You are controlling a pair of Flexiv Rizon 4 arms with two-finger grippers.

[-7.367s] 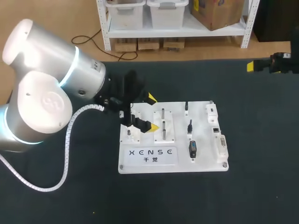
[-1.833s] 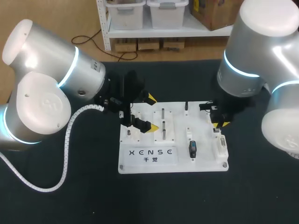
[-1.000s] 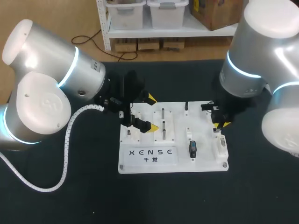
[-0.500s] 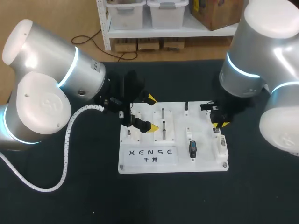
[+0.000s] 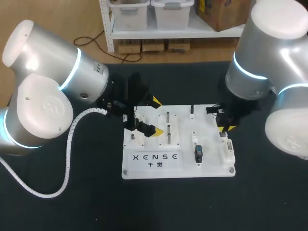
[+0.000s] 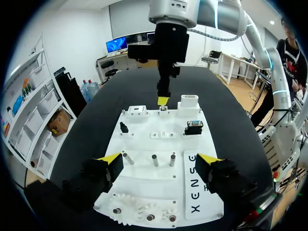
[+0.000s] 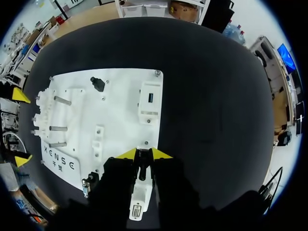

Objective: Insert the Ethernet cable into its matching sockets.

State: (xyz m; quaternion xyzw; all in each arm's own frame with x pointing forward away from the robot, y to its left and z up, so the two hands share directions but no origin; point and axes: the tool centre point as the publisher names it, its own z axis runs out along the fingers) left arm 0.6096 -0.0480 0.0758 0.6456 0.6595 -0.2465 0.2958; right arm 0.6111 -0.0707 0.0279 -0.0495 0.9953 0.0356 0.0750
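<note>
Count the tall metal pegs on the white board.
3, in one row ahead of the left gripper: an end peg, the middle peg, the other end peg. None seems hidden.

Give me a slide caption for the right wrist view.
Right gripper holds the Ethernet plug over a white socket block on the board.

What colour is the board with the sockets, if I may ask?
White; the board shows best in the head view.

Left claw (image 5: 156,115), fingers spread, hangs over the board's (image 5: 154,166) left end, beside upright pegs (image 5: 167,118). Right claw (image 5: 225,126), gripping a plug (image 7: 140,167), covers the right-edge sockets (image 5: 227,150). Bare counter (image 5: 168,202) runs along the near edge.
</note>
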